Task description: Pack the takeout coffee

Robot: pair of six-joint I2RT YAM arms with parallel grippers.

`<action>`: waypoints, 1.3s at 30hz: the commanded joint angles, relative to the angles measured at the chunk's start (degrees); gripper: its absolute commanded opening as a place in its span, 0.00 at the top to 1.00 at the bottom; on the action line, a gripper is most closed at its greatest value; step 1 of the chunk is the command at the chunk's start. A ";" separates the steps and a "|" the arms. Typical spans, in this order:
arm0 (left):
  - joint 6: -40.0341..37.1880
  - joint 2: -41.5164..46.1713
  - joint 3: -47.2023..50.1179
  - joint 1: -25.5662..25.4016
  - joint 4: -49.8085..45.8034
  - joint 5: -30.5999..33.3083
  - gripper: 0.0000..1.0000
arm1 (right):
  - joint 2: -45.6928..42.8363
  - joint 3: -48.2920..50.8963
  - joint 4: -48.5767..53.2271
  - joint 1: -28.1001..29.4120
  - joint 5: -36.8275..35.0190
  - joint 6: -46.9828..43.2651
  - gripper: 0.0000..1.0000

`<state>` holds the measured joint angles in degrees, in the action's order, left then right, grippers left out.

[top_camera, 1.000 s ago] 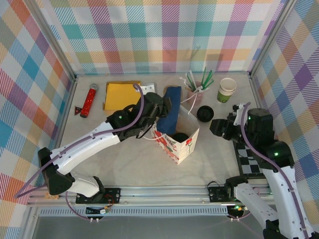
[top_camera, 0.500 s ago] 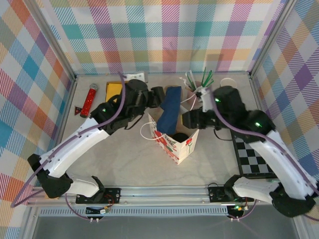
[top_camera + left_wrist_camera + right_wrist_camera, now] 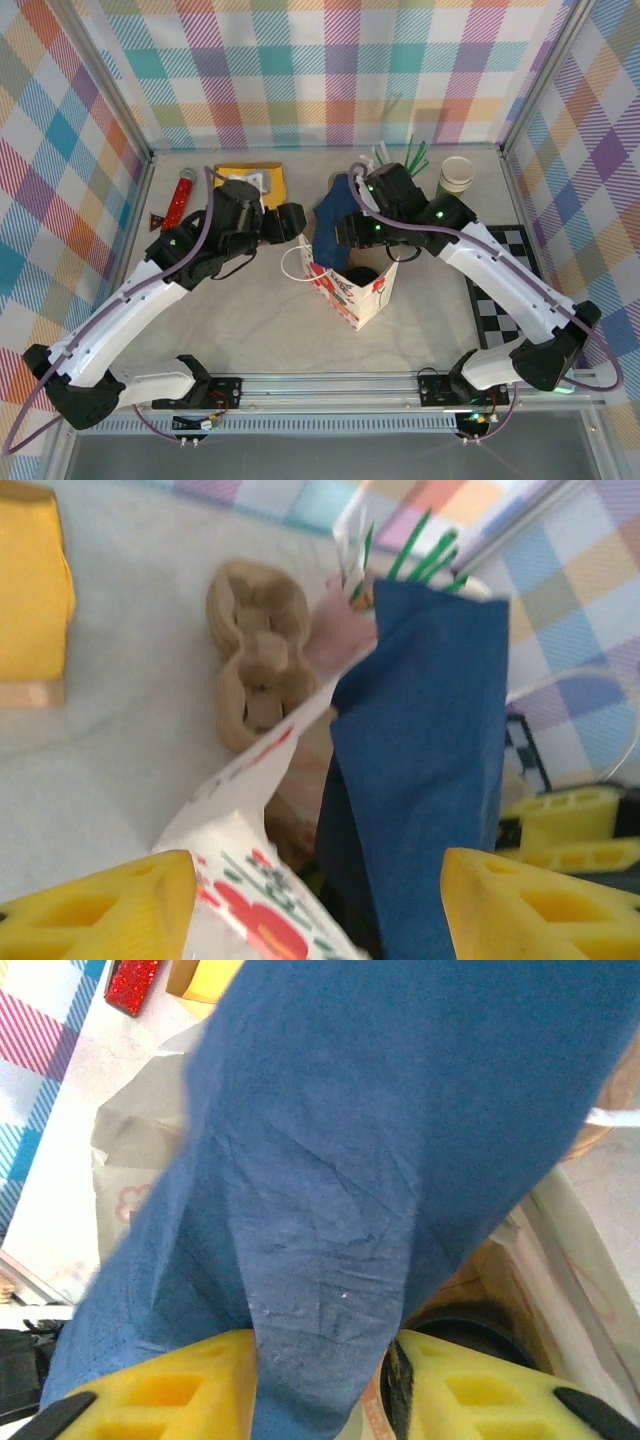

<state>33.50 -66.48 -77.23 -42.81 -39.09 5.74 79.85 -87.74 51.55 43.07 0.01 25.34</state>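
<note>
Since a second ago the right arm has swung in from beside the checkered mat and the left arm has backed away from the bag. The right gripper [image 3: 348, 226] now sits over the far edge of the white paper bag with red and green print [image 3: 355, 296], its yellow fingers [image 3: 150, 1385] pinched on either side of a blue cloth [image 3: 330, 238]. That cloth stands tall and nearly upright out of the bag's open mouth, leaning a little towards the far side.

The takeout coffee [image 3: 362, 274] is inside the bag, just nearer than the cloth. Its round black plastic lid faces straight up, so its long axis looks vertical. The bag walls hide the cup body. The cloth and the right gripper crowd the bag's mouth on the far side of the lid.

The left gripper [image 3: 289, 222] hangs just left of the bag, jaws spread wide with nothing between them, clear of the cloth. The bag's white loop handle [image 3: 291, 264] hangs out on that side.

Beyond the bag lie a brown pulp cup carrier [image 3: 255, 665] and, beside it, a pink cup of green and white straws [image 3: 340, 635]. Far right of the bag is a stack of green-and-white paper cups [image 3: 456, 174]. Far left of it are a yellow padded envelope [image 3: 262, 177] and a red glittery tube [image 3: 182, 198]. The black-and-white checkered mat [image 3: 503, 312] lies to the bag's right.
</note>
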 commanded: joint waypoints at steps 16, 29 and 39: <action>1.29 -0.52 6.36 -0.07 0.85 -12.42 0.58 | 5.56 7.39 -6.61 0.26 -3.93 3.67 0.66; 1.56 -1.11 6.92 0.00 1.91 -12.07 0.73 | 2.41 0.51 -1.68 2.07 -7.37 2.99 0.63; 1.66 -1.38 7.16 -0.08 2.35 -12.11 0.82 | -0.06 -4.65 3.72 3.51 -12.51 4.02 0.47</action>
<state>35.11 -67.77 -71.26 -42.83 -37.15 -6.44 79.79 -90.59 52.21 46.22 -10.04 28.56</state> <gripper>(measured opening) 0.184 0.529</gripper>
